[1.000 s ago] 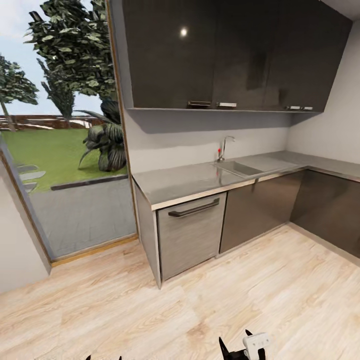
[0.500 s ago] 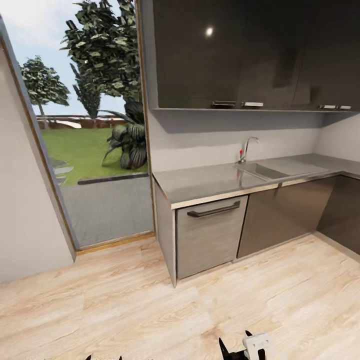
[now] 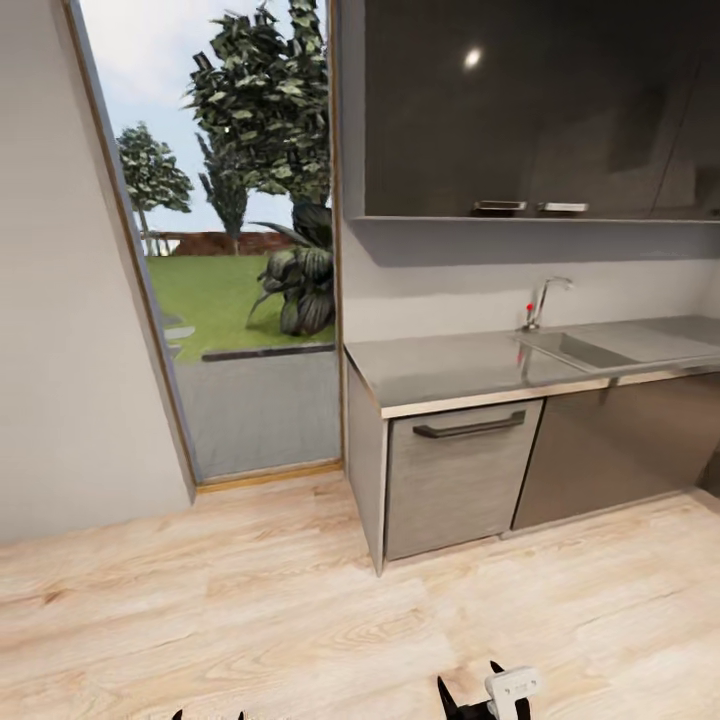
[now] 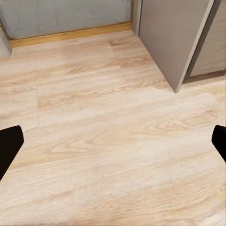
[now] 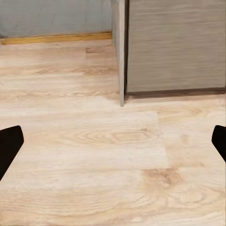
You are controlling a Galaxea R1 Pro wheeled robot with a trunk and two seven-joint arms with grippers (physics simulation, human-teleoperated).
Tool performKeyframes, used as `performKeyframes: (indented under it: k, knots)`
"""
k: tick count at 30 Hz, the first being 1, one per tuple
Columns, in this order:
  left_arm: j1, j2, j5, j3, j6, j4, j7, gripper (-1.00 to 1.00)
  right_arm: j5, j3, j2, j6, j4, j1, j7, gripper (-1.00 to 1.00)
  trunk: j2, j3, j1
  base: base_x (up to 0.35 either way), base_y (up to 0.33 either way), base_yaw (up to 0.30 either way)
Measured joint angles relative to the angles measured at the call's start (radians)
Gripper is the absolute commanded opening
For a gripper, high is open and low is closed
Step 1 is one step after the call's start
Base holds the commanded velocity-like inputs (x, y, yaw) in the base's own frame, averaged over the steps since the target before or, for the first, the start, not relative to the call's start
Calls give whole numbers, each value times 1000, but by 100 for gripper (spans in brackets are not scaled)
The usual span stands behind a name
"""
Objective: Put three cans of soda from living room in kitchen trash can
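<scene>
Travelling thru kitchen [image 3: 520,200]; no cans or bin in sight. Left gripper [image 4: 113,146] and right gripper [image 5: 113,146] both spread apart, carrying nothing. Next: locating cans.

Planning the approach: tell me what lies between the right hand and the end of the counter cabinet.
Bare wood floor alone, in the right wrist view, from the right hand to the cabinet.
</scene>
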Motion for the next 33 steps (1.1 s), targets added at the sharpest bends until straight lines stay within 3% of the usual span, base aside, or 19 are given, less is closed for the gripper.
performKeyframes:
  k: [33]
  knots:
    - [0,1,1,-1,0,0,1,100,0,2,15,0,8,-1,-1,100,0,0,0,0,0,259]
